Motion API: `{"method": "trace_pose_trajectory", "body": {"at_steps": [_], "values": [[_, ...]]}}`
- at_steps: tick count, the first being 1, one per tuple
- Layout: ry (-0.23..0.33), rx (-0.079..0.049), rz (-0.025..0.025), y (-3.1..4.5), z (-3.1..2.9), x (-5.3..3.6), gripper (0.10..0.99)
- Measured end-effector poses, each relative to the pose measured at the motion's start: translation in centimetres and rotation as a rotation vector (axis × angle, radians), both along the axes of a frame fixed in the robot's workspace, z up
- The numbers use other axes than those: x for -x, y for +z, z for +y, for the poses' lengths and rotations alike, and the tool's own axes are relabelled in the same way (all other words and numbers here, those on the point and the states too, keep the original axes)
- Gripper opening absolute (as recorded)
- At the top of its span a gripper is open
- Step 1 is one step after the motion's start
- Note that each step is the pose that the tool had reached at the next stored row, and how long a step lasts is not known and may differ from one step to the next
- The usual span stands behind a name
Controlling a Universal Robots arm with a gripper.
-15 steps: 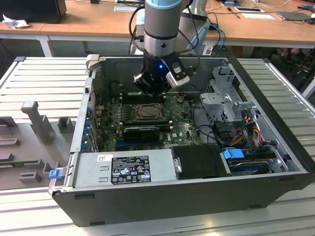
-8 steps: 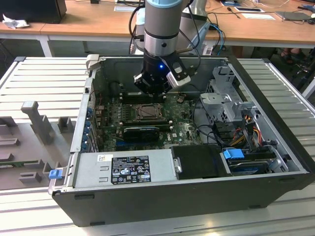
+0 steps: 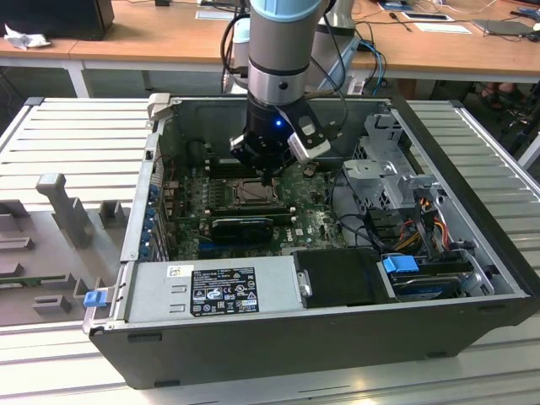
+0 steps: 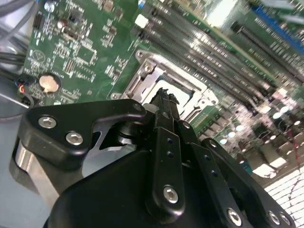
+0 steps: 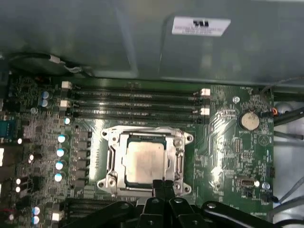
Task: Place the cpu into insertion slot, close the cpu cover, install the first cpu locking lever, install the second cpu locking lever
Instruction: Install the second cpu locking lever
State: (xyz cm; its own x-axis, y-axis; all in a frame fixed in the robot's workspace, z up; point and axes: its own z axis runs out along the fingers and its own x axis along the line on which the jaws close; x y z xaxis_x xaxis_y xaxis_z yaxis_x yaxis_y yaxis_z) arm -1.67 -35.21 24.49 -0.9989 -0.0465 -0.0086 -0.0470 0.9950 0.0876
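The cpu [image 5: 144,160] shows its pale square metal face and lies flat in the insertion slot [image 3: 253,192] on the green board. The cpu cover [image 5: 179,159], a silver frame, lies down around it with the chip showing through its window. My gripper [image 5: 164,186] is shut, its two black fingers pressed together with nothing between them. The tips hover at one edge of the socket. In the second wrist view the gripper [image 4: 164,96] points down at the cover's frame [image 4: 154,71]. In the exterior view the gripper [image 3: 268,179] hangs just over the socket. I can make out the locking levers.
Long black memory slots [image 5: 137,102] run beside the socket, with a coin battery [image 5: 248,120] on the board. A long black card [image 3: 243,225], the grey power supply [image 3: 215,287], a drive cage [image 3: 388,169] and loose cables [image 3: 430,211] crowd the open case.
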Motion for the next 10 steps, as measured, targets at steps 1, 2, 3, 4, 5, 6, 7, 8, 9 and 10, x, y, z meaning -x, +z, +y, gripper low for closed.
{"method": "trace_pose_trajectory", "body": {"at_steps": [1,2,3,4,5,6,7,8,9,10], "values": [[0.000,-0.002,0.0001,0.00,-0.20,0.00,0.106],[0.000,-0.006,0.0000,0.00,-0.46,0.00,0.106],[0.000,-0.011,0.0001,0.00,-0.67,0.00,0.106],[0.000,-0.015,0.0000,-0.04,-1.03,0.00,0.106],[0.000,-0.019,0.0003,-0.25,-1.50,0.00,0.106],[0.001,-0.023,0.0004,-0.43,-1.78,0.00,0.106],[0.003,-0.026,0.0009,-0.61,-1.94,0.00,0.106],[0.003,-0.030,0.0011,-0.71,-1.99,0.06,0.106],[0.004,-0.035,0.0011,-0.72,-2.02,0.33,0.106],[0.003,-0.036,0.0011,-0.72,-2.12,0.47,0.106]]}}
